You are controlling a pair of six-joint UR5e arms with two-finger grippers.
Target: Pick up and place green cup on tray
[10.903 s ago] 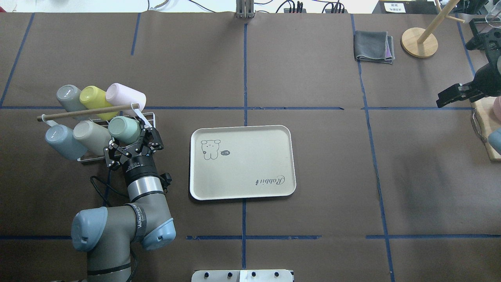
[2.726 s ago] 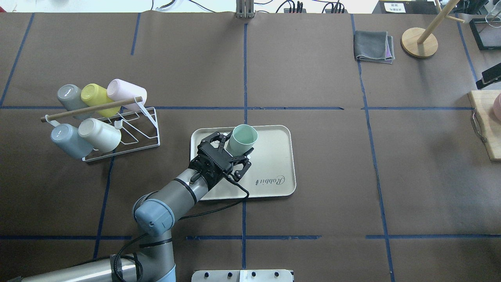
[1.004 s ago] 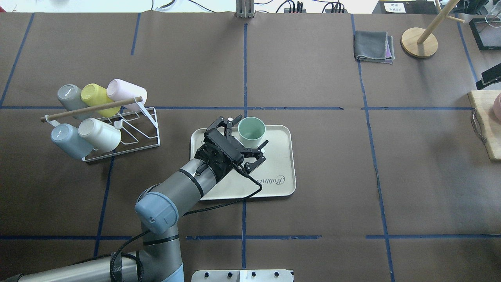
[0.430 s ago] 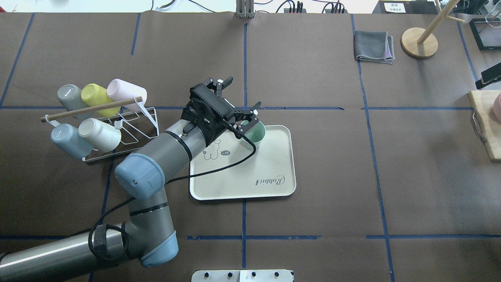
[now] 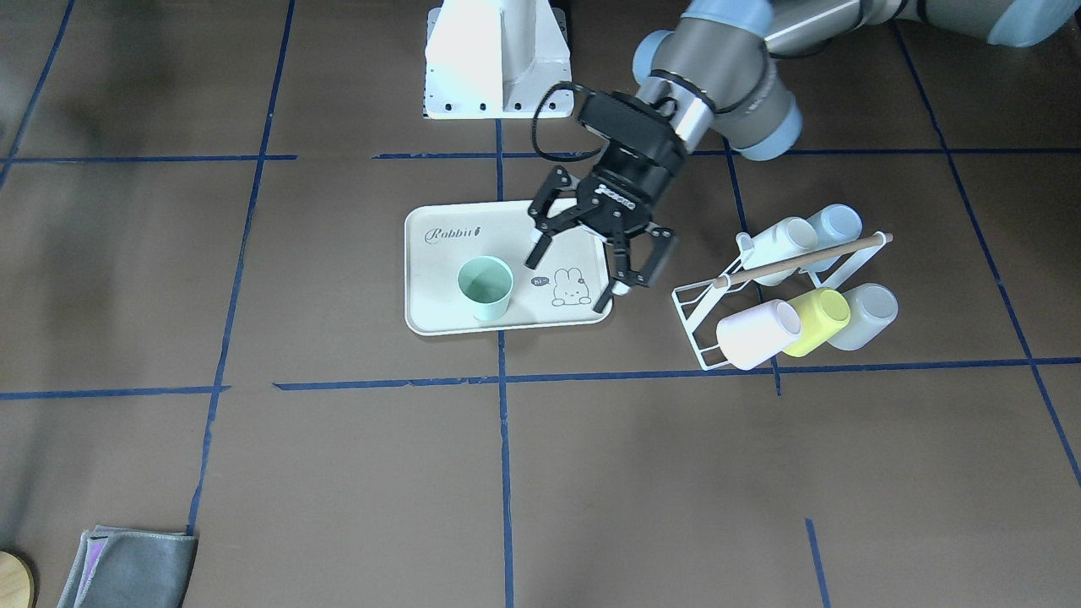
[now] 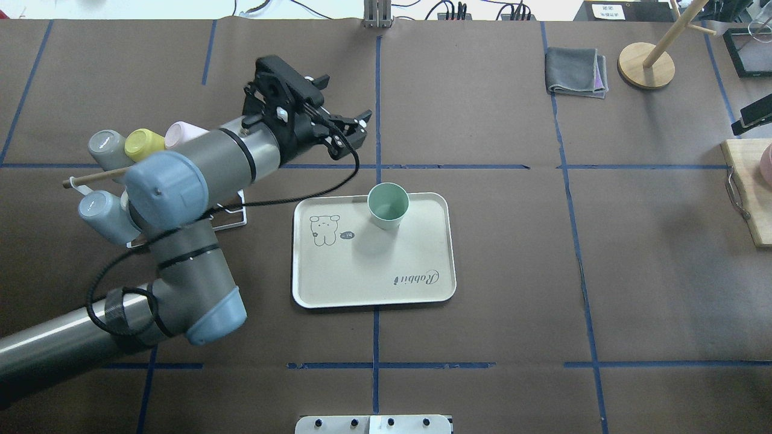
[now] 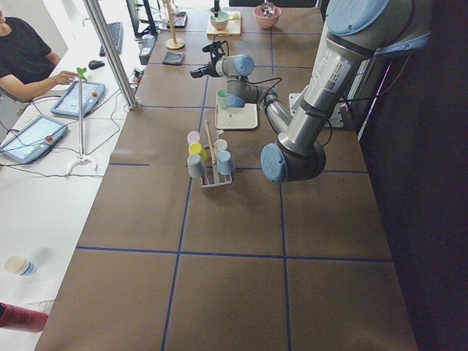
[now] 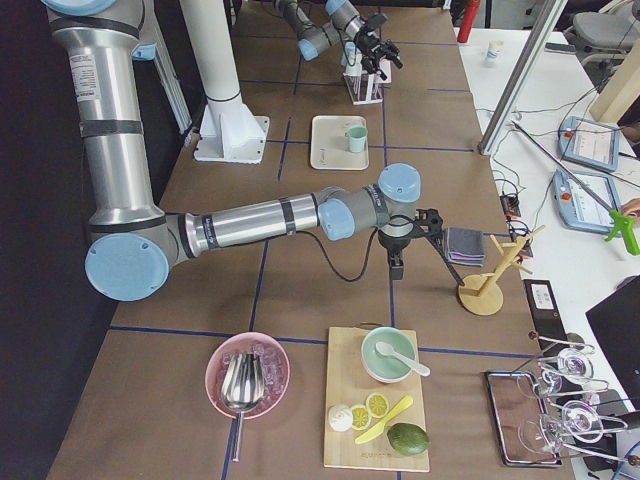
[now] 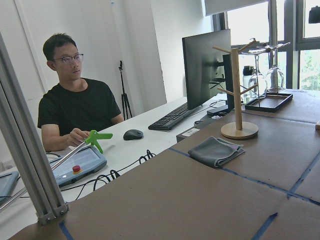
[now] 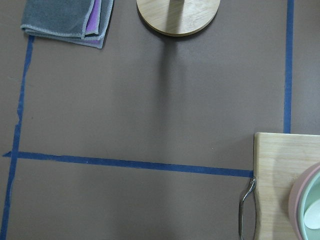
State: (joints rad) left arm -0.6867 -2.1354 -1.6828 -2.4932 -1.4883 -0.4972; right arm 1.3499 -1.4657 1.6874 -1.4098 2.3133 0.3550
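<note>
The green cup point(image 6: 388, 205) stands upright, mouth up, on the far part of the cream tray point(image 6: 374, 277), free of any gripper. It also shows in the front view point(image 5: 486, 287) on the tray point(image 5: 443, 257). My left gripper point(image 6: 345, 99) is open and empty, raised above the table behind and to the left of the tray; in the front view the left gripper point(image 5: 578, 279) hangs over the tray's bunny end. My right gripper point(image 8: 397, 262) is far to the right near a grey cloth; it is open and empty.
A white wire rack point(image 5: 701, 314) with several tilted cups stands left of the tray, partly under my left arm. A folded grey cloth point(image 6: 576, 72) and a wooden stand base point(image 6: 645, 65) are at the back right. A cutting board point(image 6: 748, 193) lies at the right edge.
My left gripper, which carried the green cup from the rack to the tray, has let it go and moved up and back-left. The cup stays upright on the tray.
</note>
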